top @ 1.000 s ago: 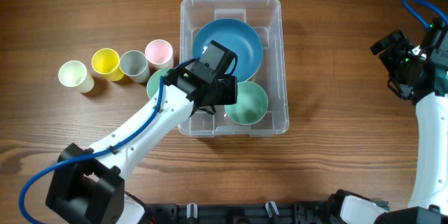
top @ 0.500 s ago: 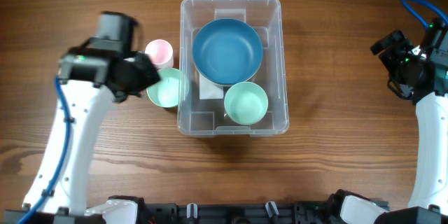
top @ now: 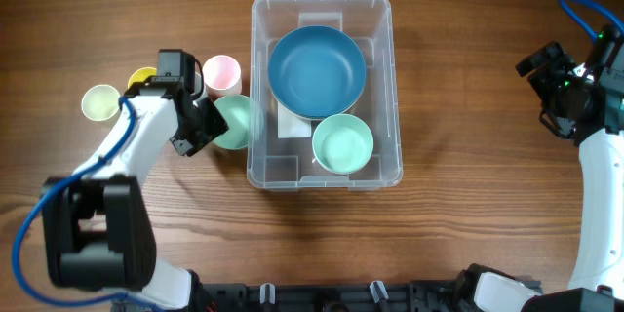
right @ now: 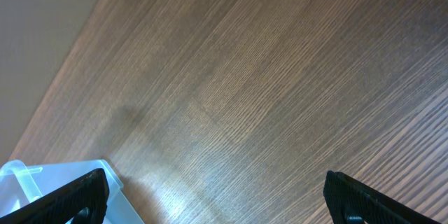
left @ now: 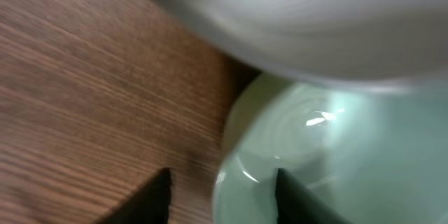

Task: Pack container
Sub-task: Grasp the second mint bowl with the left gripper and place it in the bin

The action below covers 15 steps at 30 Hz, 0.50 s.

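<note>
The container (top: 382, 15) sits at the middle of the bench (top: 468, 224), its long sides running away from the robot. Inside it a blue bowl (top: 317, 70) fills the far half and a small mint bowl (top: 343, 143) stands in the near right corner, just beside the blue one. The near left part of the floor is bare apart from a white label.

Just outside the left wall lies a loose mint bowl (top: 234, 122), touching or nearly touching the plastic. The left end effector (top: 203, 122) is down at that bowl's outer edge. In the left wrist view its fingers (left: 157, 197) are parted to a moderate gap, and the bowl's rim runs up between them, one finger over the wood and the other over the bowl's hollow. That view is blurred, so contact cannot be judged.

Beyond it a pink cup (top: 222, 72), a yellow cup (top: 142, 78) half hidden by the arm, and a pale green cup (top: 99, 102) wait in a row.

The right end effector (right: 216, 176) hangs well off to the right, spread wide with nothing in it.

The step in hand looks like picking up the loose bowl. Next the fingers need to pinch the rim firmly, lift clear of the wall, and set the bowl into the bare corner or nest it in the blue one.
</note>
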### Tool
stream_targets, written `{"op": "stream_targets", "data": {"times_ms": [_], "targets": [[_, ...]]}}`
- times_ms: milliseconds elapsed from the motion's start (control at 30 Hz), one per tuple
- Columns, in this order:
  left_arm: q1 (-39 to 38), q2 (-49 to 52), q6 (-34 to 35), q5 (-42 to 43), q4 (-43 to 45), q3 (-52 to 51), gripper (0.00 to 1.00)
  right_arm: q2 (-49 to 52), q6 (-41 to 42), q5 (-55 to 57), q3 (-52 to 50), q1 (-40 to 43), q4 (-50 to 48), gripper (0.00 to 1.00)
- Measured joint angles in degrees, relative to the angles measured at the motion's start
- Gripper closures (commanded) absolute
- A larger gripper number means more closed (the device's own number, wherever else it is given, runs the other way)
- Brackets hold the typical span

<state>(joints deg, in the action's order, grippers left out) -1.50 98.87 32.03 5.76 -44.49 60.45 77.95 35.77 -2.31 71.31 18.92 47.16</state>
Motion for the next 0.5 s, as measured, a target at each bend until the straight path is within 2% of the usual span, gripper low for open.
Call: {"op": "stream_targets", "data": {"times_ms": [33,100,133,333,500], "targets": [[0.0,1.25,-0.24,0.11,-0.04,-0.09,0.85,0.0,0.0,0.0,0.0,0.0,0.0,0.0],[0.0,2.89,0.17,0.2,-0.59,-0.2,0.95,0.0,0.0,0.0,0.0,0.0,0.0,0.0],[0.0,2.95,-0.2,0.13,-1.09,-0.2,0.96,0.0,0.02,0.0,0.0,0.0,0.0,0.0],[0.0,-1.6,0.0,-0.15,-9.03,-0.37,0.96,0.0,0.0,0.0,0.0,0.0,0.0,0.0],[0.0,-17.33,0.0,-3.78,-14.47,-0.57,0.96,0.0,0.0,0.0,0.0,0.0,0.0,0.0]]}}
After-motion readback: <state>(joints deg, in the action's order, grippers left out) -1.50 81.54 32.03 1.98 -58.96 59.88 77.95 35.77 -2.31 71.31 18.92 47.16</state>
